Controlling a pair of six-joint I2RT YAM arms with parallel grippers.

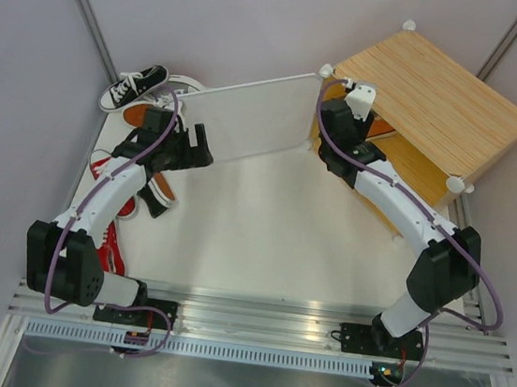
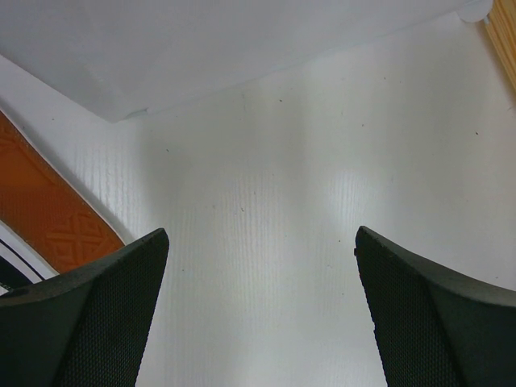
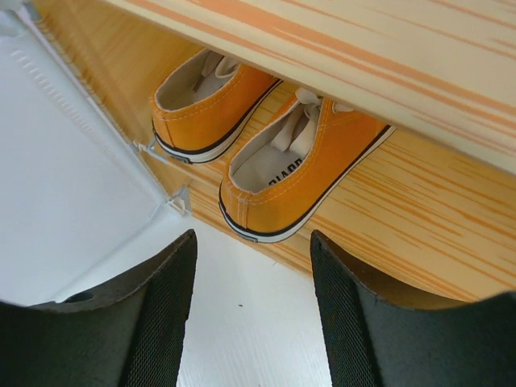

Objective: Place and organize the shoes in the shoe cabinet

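A pair of orange shoes (image 3: 298, 173) sits side by side, heels outward, on the shelf inside the shoe cabinet (image 1: 441, 93) at the far right, matched up as the task wants. The door (image 1: 249, 117) swings wide to the left, leaving the mouth free. The right tool (image 3: 251, 242) hovers at that mouth, spread and empty. The left tool (image 2: 260, 234), likewise spread and empty, hangs over the bench (image 1: 264, 223) near the black shoe (image 1: 133, 87) and red shoes (image 1: 112, 249) at the left, probably to fetch one. Only the right wrist view shows the stowed pair. Only the overhead view shows all the waiting shoes.
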